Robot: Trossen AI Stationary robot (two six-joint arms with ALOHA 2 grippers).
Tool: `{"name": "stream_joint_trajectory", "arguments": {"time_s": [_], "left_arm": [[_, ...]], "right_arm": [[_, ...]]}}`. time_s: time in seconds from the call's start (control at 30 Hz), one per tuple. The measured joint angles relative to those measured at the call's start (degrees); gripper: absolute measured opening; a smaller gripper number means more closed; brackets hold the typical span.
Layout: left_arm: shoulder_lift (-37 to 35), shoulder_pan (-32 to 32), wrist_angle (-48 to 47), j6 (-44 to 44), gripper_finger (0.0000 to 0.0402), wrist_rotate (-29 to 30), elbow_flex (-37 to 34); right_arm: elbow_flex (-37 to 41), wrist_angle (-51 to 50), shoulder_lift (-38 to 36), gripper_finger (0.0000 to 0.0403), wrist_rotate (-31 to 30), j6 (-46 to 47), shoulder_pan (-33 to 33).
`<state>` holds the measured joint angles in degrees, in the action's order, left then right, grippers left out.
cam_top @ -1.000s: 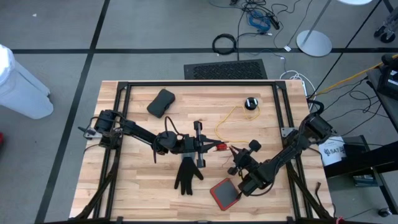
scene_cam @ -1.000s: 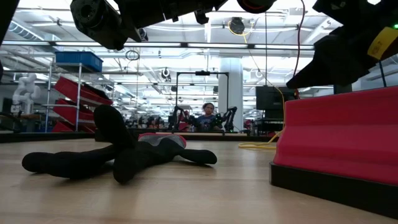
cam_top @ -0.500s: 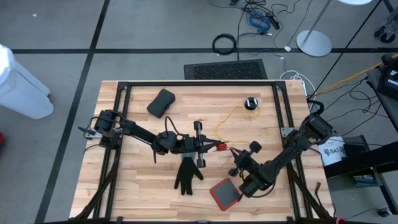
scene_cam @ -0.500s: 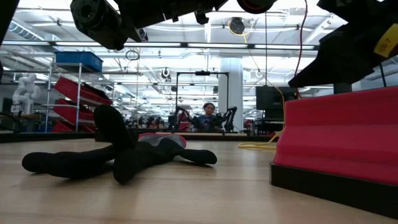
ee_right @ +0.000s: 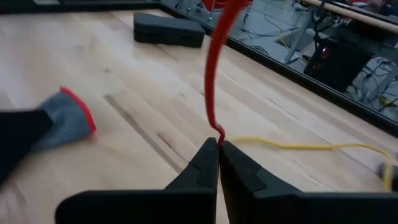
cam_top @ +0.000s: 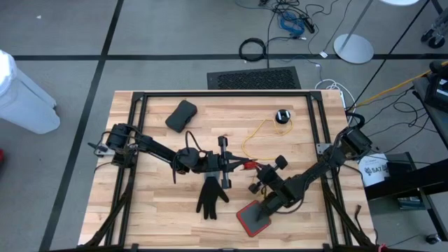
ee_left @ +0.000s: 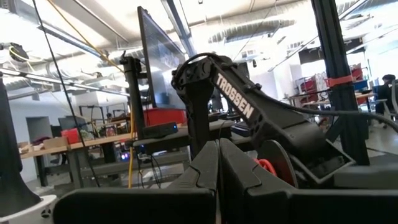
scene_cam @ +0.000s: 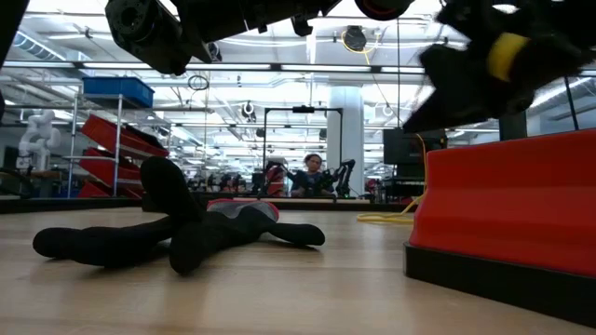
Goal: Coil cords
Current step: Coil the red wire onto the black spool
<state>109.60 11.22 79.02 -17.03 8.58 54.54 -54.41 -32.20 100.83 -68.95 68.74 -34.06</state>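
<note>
A thin yellow cord (cam_top: 255, 133) runs from a small black puck (cam_top: 282, 116) at the far right of the table in a curve to the middle. There it turns into a red stretch (ee_right: 210, 93). My left gripper (cam_top: 236, 166), reaching in from the table's left, is shut at the red end (cam_top: 244, 166). My right gripper (cam_top: 257, 171) (ee_right: 218, 144), coming from the near right, is shut where the red stretch meets the yellow cord (ee_right: 298, 146). In the low view the yellow cord (scene_cam: 424, 167) hangs down to the table. My left gripper is shut on the cord's red end (cam_top: 243, 166), reaching about level from the table's left. Its own fingers (ee_left: 205, 163) hide the place of contact in the wrist view. The end is held clear of the table. My right gripper pinches the cord between its two fingertips at the joint of red and yellow (ee_right: 217, 135). It slants down from the near right. The red stretch rises away from the fingers toward my left gripper. The yellow part trails off over the wood.
A black glove (cam_top: 210, 196) with a red cuff lies near the middle front. A red and black case (cam_top: 252, 217) lies under my right arm. A black pouch (cam_top: 182, 115) sits at the far left. A black frame (cam_top: 224, 94) borders the table.
My right arm has swung toward the table's left, closer to my left gripper, and now hangs over the red case. Its wrist has turned a little. The glove, the pouch and the puck lie where they were.
</note>
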Motion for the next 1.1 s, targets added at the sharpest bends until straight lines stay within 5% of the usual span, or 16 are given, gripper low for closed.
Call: {"name": "stream_joint_trajectory", "arguments": {"time_s": [0.27, 1.1], "left_arm": [[0.0, -0.2, -0.9, -3.3, 0.0006, 2.5, 0.0], [0.1, -1.1, -3.3, 0.3, 0.0006, 5.2, 0.0]], "right_arm": [[0.0, 19.6, 0.0, 0.0000, -0.1, -19.5, 4.4], [0.0, 21.3, 0.0, 0.0000, -11.1, -25.5, 4.1]]}}
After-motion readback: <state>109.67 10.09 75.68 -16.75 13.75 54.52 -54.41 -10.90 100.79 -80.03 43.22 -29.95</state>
